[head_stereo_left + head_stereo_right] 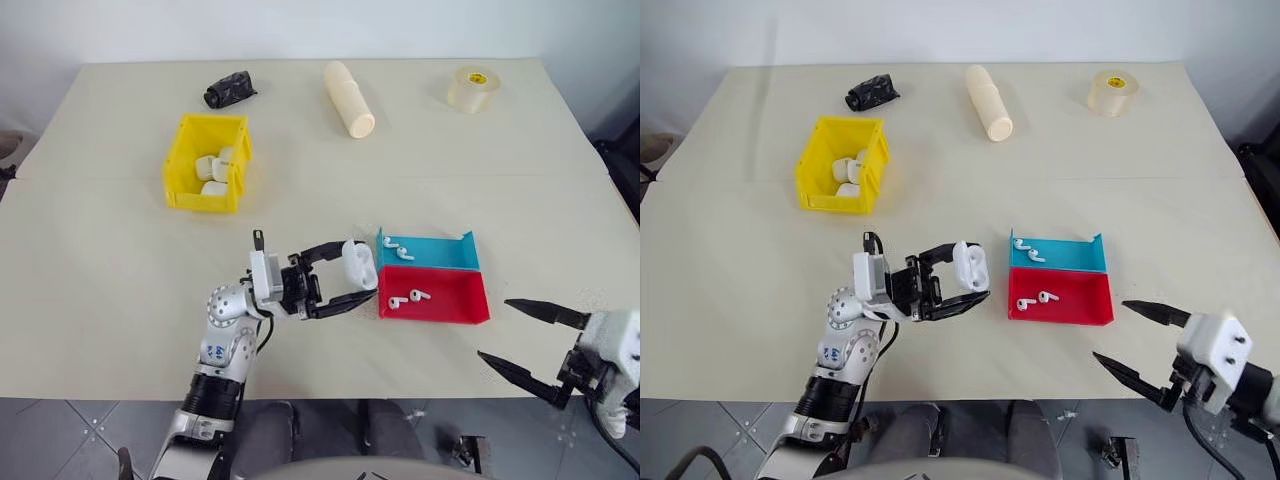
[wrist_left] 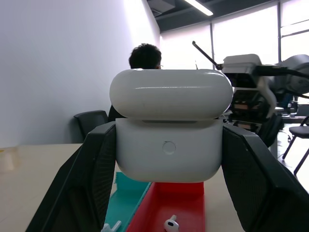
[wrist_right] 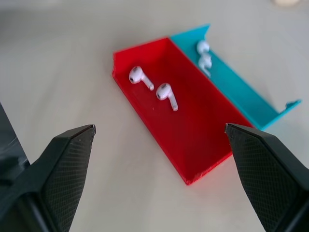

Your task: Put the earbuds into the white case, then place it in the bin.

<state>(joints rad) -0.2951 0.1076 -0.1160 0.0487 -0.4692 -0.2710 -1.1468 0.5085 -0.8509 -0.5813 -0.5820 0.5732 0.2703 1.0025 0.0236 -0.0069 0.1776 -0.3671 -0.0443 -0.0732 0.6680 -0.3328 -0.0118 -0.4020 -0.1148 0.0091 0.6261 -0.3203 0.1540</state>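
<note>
Left gripper (image 1: 352,279) fingers clamp the white case (image 1: 360,264), lid ajar. Right gripper (image 1: 522,339) fingers wide, empty. Earbuds (image 1: 406,298) not yet loaded; binning in the bin (image 1: 208,161) remains.

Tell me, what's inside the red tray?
Two earbuds lie loose on the floor of the red tray, side by side near one end. Nothing covers them; the rest of the tray floor is bare.

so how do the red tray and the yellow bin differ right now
The red tray is shallow; the yellow bin has tall walls. The tray holds two earbuds; the bin holds several white cases. The tray lies near the grippers, the bin farther back. Both are rectangular plastic.
</note>
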